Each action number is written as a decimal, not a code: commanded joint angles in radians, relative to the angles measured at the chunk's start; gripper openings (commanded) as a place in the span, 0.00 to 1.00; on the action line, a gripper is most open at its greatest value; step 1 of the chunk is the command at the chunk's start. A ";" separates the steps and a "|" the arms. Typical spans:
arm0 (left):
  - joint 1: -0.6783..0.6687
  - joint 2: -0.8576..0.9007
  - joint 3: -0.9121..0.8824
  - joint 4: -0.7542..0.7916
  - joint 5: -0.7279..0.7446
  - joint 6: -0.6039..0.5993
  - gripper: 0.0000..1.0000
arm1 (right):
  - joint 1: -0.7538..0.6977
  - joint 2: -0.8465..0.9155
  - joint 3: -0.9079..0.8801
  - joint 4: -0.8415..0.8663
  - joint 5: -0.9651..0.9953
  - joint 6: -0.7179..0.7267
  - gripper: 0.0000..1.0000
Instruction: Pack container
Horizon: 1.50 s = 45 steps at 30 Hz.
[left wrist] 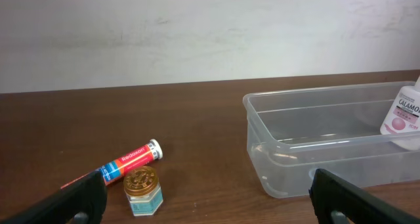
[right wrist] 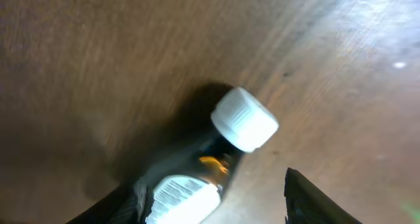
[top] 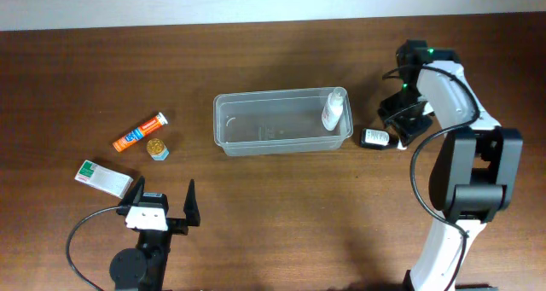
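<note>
The clear plastic container [top: 256, 129] stands at the table's middle; it also shows in the left wrist view [left wrist: 308, 155]. A white calamine bottle [top: 333, 110] with a pink label [left wrist: 403, 115] stands in its right end. A small dark bottle with a white cap [top: 374, 138] lies on the table just right of the container. My right gripper [top: 404, 125] is open low over it; in the right wrist view the bottle [right wrist: 239, 122] lies between the fingers [right wrist: 210, 207], with a gap to the right finger. My left gripper [top: 164, 204] is open and empty near the front left [left wrist: 210, 207].
An orange tube [top: 140, 132] [left wrist: 125, 163], a small gold-lidded jar [top: 157, 148] [left wrist: 142, 190] and a white and green box [top: 104, 178] lie left of the container. The table is brown wood [top: 281, 214], with a white wall behind.
</note>
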 commanded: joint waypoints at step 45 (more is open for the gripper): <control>0.006 -0.006 -0.008 0.002 0.014 0.019 0.99 | -0.045 -0.021 -0.209 0.309 -0.054 -0.423 0.49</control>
